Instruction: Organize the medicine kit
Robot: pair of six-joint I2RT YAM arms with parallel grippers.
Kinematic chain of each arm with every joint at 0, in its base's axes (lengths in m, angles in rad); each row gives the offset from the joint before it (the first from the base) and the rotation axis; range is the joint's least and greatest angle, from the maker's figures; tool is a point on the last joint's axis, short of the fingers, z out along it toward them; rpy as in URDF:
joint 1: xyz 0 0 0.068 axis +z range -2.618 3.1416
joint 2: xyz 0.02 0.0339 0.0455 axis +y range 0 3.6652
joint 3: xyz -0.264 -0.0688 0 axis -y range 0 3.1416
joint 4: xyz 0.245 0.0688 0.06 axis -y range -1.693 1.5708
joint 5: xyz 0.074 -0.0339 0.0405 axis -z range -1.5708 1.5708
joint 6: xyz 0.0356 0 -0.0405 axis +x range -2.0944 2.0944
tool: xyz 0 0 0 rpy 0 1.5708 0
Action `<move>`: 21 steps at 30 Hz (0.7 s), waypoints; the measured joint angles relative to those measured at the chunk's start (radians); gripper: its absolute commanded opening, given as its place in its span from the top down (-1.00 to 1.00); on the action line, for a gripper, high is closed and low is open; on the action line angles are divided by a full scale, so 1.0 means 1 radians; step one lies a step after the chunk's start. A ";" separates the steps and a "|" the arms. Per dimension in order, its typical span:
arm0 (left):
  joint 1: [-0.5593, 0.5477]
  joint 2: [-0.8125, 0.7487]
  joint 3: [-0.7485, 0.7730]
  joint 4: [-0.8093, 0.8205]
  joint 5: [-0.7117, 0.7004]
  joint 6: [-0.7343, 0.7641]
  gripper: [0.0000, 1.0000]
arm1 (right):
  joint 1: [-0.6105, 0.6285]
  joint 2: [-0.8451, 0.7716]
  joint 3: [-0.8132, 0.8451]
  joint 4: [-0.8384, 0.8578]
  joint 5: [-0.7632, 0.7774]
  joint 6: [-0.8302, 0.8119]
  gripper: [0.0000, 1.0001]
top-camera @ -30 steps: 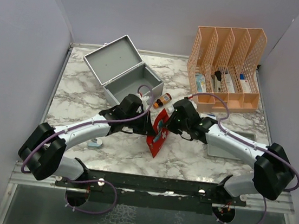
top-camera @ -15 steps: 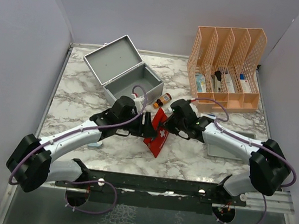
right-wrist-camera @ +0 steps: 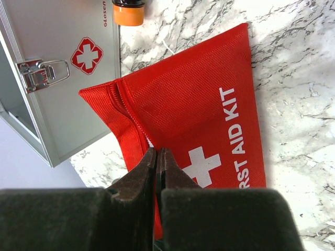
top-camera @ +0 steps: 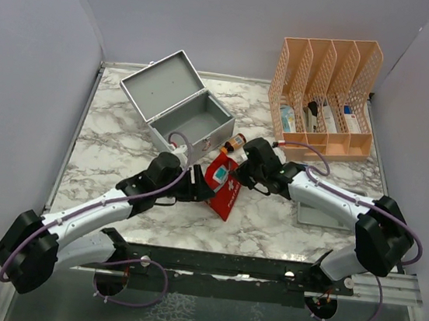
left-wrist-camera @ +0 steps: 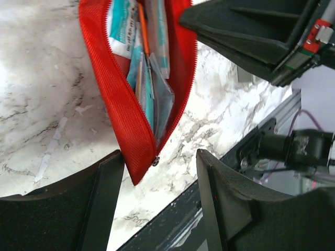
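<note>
Top view: the medicine kit (top-camera: pixel 179 113) is being shown at the back-left of the tabletop (top-camera: pixel 113 156), w/ its lid swung open. Just in front of it a red pouch (top-camera: pixel 226 189) is being propped up between the two arms. The right tool (top-camera: pixel 238 173) is being set on the pouch's upper edge, the left tool (top-camera: pixel 205 184) at its left side. An orange-capped bottle (top-camera: pixel 235 142) is lying by the kit's front, and a mesh organizer (top-camera: pixel 326 80) is standing back-right.

Left wrist: the pouch (left-wrist-camera: pixel 131 104) is being shown unzipped, w/ packets inside. The left tool (left-wrist-camera: pixel 159 209) is being held spread wide – nothing is being gripped, and its fingers (left-wrist-camera: pixel 99 209) are flanking the pouch's lower corner.

Right wrist: the right tool (right-wrist-camera: pixel 157 162) is being clenched on the pouch (right-wrist-camera: pixel 209 120) at its zipper edge – the kit's latched front (right-wrist-camera: pixel 63 104) is lying just beyond, near the bottle (right-wrist-camera: pixel 128 11).
</note>
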 measured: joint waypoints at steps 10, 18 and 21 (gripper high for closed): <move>-0.001 -0.135 -0.191 0.192 -0.159 -0.214 0.08 | 0.000 0.000 -0.002 0.000 0.001 0.062 0.99; -0.003 -0.167 -0.220 0.259 -0.260 -0.256 0.47 | 0.000 0.000 -0.007 0.001 0.000 0.096 0.98; -0.003 -0.160 -0.220 0.277 -0.273 -0.254 0.64 | -0.001 0.000 -0.009 0.001 -0.001 0.101 0.98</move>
